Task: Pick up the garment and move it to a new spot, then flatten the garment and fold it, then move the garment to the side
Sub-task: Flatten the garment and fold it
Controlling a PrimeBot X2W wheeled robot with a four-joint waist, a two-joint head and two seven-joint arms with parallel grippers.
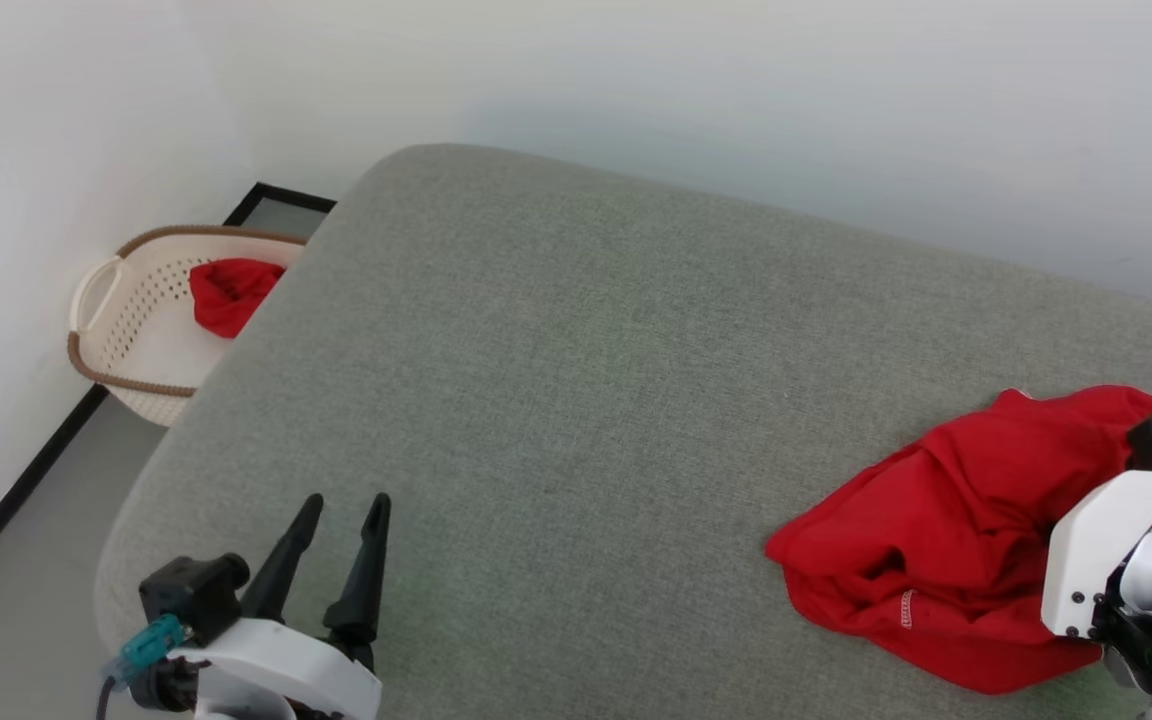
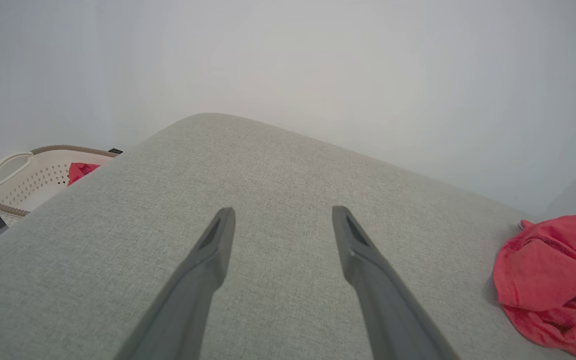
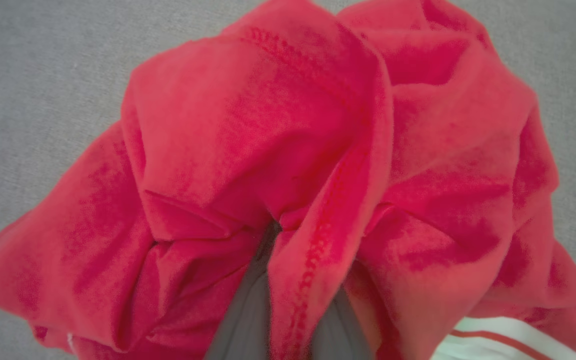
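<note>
Two pincers, but only our right pincer [image 3: 293, 300] is at the crumpled red jersey garment [image 1: 936, 520], clenched on a raised fold on the grey fabric cushion's [image 1: 576, 350] right side; our left pincer [image 1: 346, 505] hangs released, well apart to its left.

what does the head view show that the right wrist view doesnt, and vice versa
Head view adds the basket with a small red cloth, and the left gripper, jaws open. Right wrist view adds a fold pinched in the jaws of the right gripper, and white striped trim. Both show the crumpled red garment on the grey cushion.
</note>
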